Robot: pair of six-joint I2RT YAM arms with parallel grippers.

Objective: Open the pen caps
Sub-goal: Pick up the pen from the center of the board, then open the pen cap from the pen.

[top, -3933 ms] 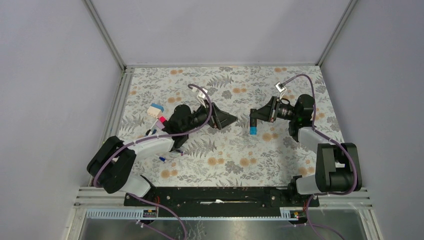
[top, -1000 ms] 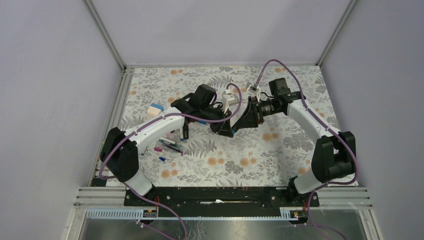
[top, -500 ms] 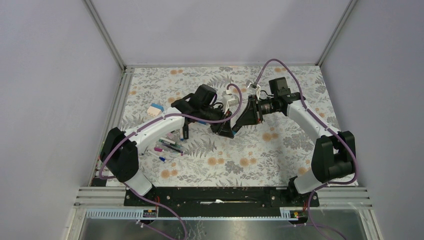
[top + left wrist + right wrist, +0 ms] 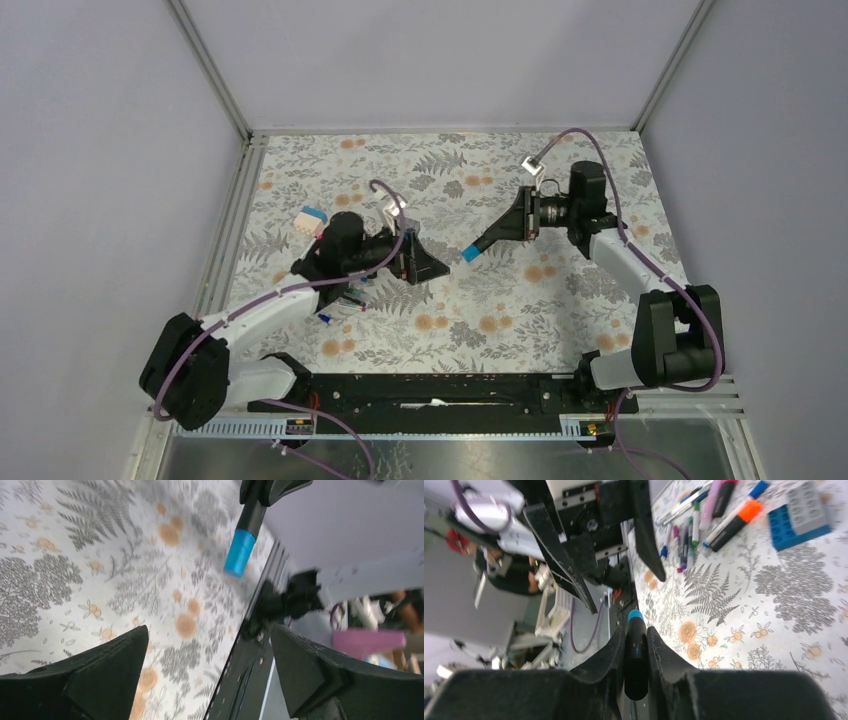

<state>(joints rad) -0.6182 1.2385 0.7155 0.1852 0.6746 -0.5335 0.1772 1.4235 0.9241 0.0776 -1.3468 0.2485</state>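
The right gripper (image 4: 636,631) pinches a smooth black marker barrel (image 4: 636,670) between its tapered fingers, up off the table near its middle. The blue cap (image 4: 239,553), a chunky round plastic cylinder, sits on the end pointing at the left gripper (image 4: 208,629). That gripper is spread wide, empty and apart from the cap. Whether the cap is fully seated is hard to tell. Beneath lies a matte fern-and-flower cloth (image 4: 480,300).

left fingers (image 4: 100,675) spread wide | right fingers (image 4: 605,667) pinched close, pointing left
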